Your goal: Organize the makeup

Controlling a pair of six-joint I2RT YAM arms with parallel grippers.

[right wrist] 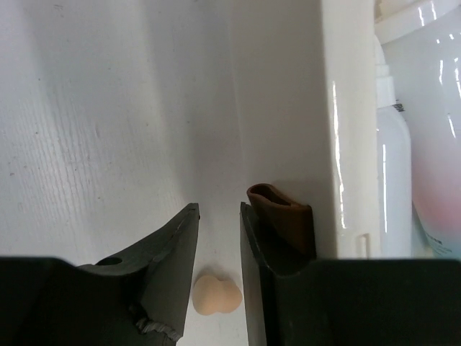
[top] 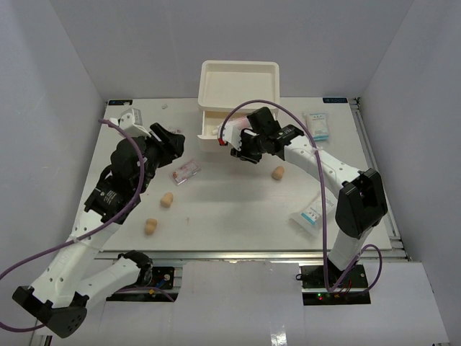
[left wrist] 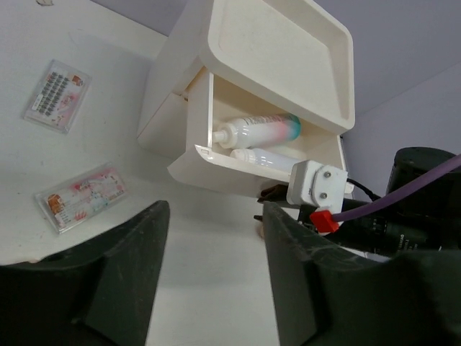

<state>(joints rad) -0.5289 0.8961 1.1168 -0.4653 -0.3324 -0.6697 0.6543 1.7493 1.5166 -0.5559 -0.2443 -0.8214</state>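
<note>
The white drawer box (top: 239, 78) stands at the back, its top drawer (left wrist: 245, 167) part open with two white bottles (left wrist: 259, 132) in it. My right gripper (top: 241, 153) is at the drawer front. In the right wrist view its jaws (right wrist: 218, 209) stand only slightly apart and empty, the right finger beside the red-brown handle (right wrist: 282, 216). A tan sponge (right wrist: 216, 295) lies on the table below them. My left gripper (top: 173, 140) is open and empty, left of the box. Two more sponges (top: 166, 200) (top: 150, 226) and a clear pink packet (top: 186, 171) lie near it.
White-blue sachets lie at the back right (top: 317, 126) and front right (top: 311, 214). A second clear packet (left wrist: 57, 95) lies left of the box. The third sponge (top: 278, 172) sits right of centre. Grey walls close in the table (top: 238, 216) on three sides.
</note>
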